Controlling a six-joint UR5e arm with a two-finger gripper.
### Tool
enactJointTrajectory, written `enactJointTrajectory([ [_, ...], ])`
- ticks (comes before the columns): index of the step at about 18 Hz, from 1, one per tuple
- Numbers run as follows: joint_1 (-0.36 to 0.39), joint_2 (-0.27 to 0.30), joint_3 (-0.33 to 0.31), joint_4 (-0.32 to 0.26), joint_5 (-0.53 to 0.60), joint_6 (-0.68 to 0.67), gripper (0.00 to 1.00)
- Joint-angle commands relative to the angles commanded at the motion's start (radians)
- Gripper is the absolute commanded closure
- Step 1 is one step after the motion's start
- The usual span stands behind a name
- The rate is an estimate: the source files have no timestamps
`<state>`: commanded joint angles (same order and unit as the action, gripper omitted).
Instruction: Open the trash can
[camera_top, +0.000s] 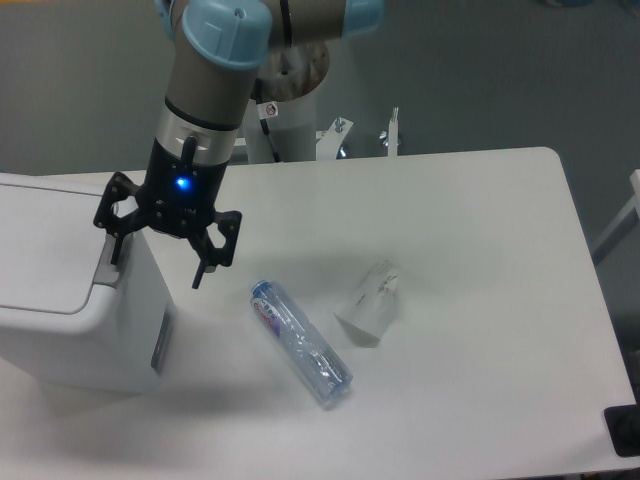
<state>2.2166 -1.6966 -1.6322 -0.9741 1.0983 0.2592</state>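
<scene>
Grey tab (108, 268) of trash can (70, 300) sits just under one gripper finger; jaws wide apart, holding nothing (lid shut).

Boxy white trash can (60, 300), lid closed, upright at the table's left edge.

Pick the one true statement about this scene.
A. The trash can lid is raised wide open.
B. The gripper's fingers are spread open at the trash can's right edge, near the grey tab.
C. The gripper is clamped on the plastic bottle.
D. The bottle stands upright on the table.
B: the gripper hangs with fingers spread at the right edge of the closed trash can, by its grey tab, while the bottle lies flat and untouched.
</scene>
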Motion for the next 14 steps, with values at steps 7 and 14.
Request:
enactJointTrajectory([
  [7, 0.002, -0.008, 0.0, 0.0, 0.003, -0.009, 0.0],
  [14, 0.002, 0.0, 0.014, 0.0, 0.002, -0.021, 0.0],
])
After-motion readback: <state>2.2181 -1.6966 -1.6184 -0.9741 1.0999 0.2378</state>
